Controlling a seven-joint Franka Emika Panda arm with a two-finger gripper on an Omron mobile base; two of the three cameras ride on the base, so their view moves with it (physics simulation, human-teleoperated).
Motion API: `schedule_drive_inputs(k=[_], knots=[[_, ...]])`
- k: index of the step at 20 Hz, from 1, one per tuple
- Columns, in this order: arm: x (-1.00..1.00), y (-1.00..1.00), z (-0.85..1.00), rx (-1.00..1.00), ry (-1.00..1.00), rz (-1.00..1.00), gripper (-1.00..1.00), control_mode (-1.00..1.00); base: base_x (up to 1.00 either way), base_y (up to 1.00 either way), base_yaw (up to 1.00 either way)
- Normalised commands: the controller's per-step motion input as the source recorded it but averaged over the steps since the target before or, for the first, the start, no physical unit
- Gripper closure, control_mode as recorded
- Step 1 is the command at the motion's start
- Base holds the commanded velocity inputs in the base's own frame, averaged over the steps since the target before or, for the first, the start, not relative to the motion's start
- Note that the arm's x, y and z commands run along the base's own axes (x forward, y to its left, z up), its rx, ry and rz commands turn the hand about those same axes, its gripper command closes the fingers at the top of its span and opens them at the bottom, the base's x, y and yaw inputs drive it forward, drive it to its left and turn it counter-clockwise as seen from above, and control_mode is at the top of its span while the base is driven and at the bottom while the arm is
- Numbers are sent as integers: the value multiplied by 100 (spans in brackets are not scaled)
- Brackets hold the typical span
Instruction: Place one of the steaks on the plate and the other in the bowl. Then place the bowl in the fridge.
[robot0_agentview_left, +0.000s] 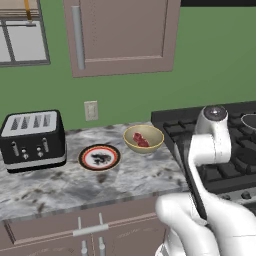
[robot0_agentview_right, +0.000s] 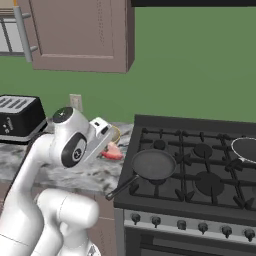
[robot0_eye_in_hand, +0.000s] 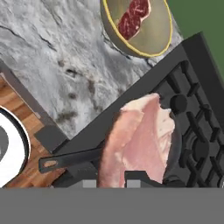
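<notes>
My gripper (robot0_agentview_right: 107, 143) is shut on the pale pink steak (robot0_eye_in_hand: 141, 139), which hangs over the seam between the counter and the stove. That steak (robot0_agentview_right: 113, 152) shows as a pink slab under the hand, just left of the stove's edge. The deeper red steak (robot0_agentview_left: 141, 140) lies inside the tan-yellow bowl (robot0_agentview_left: 144, 131) at the counter's back right. In the hand view the bowl (robot0_eye_in_hand: 153, 39) sits ahead of the held steak, with the red steak (robot0_eye_in_hand: 133, 19) in it. To the bowl's left lies the red-rimmed plate (robot0_agentview_left: 99, 157) with nothing on it. The fridge is out of view.
A black frying pan (robot0_agentview_right: 152, 165) rests on the stove's (robot0_agentview_right: 200, 172) near-left burner, handle (robot0_eye_in_hand: 65, 161) pointing toward me. A second pan (robot0_agentview_right: 245, 149) sits at the far right. A black toaster (robot0_agentview_left: 34, 140) stands at the counter's left. A wall cabinet (robot0_agentview_left: 120, 35) hangs above.
</notes>
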Motion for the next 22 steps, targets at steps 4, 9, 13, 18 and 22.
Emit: schedule_drive_inputs(k=[4,9,13,18,22], knots=[[-72,85,53,0,12,6,100,-100,0,0,0],[-83,76,28,0,0,0,100,-100,0,0,0],[-64,88,17,0,0,2,100,-100,0,0,0],[-12,92,-4,9,-3,15,100,-100,0,0,0],[14,85,-12,1,0,46,100,-100,0,0,0]])
